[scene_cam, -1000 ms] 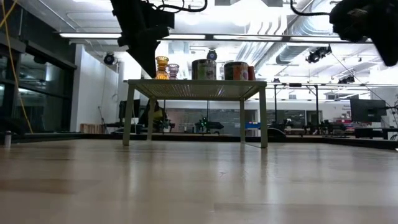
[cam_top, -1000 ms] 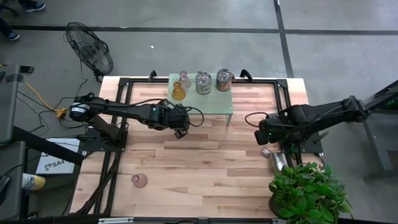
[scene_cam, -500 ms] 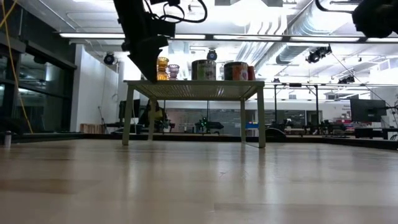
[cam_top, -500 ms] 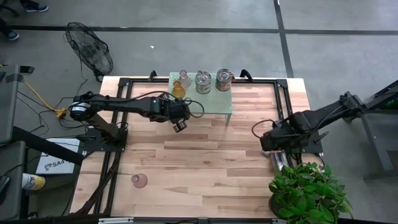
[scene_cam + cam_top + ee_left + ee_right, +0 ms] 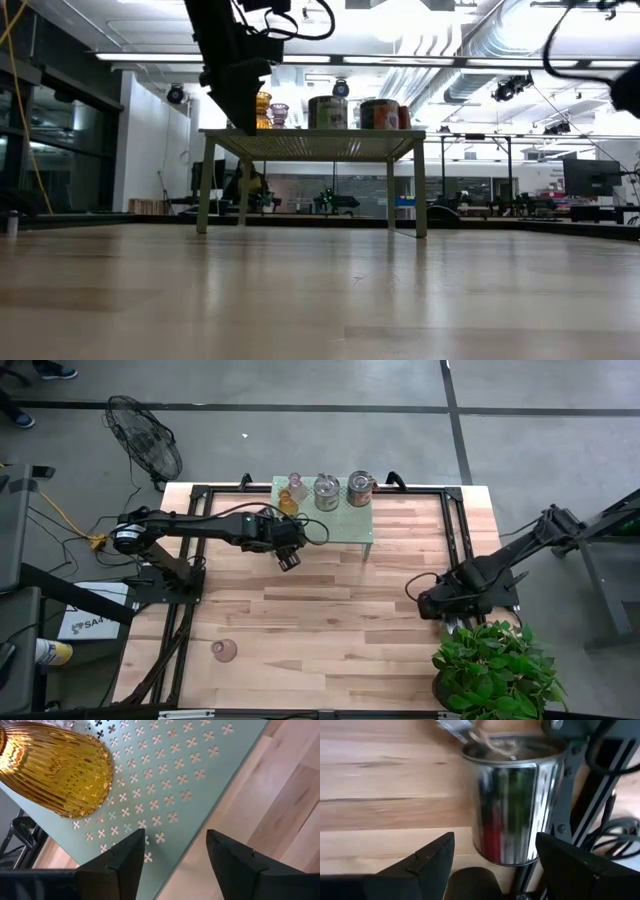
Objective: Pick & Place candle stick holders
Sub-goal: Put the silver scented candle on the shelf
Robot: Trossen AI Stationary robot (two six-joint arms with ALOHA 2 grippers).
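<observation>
Step in hand: pick phase, both arms approaching; nothing gripped yet.
Left pincer: released, jaws spread, empty; at the near edge of the pale green perforated stand, just short of the amber glass holder.
Amber glass holder: upright on the stand's left end, beside a clear glass holder behind it.
Right pincer: released, jaws apart, empty; low over the bench at its right edge, beside the potted plant.
Silvery holder: upright on the bench near the black frame rail, straight ahead of the right pincer, not yet between the jaws; reddish and green reflections on its wall. Hidden under the arm in the high view.
Already on the stand: two silvery metal holders, the right one with reddish marks, standing side by side right of the glass pair.
Pink glass holder: alone on the bench, near the front left, well apart from both arms.
Progress, judged: four holders on the stand, two on the bench; roughly two thirds placed if the stand is the goal.
Next move, right: advance until the silvery wall sits between the jaws, then clench; rail close by, so little side clearance.
Next move, left: unclear whether the amber piece is the target or was just set down; cannot tell.
Risk: smooth round metal may slip or tip if caught off-centre.
</observation>
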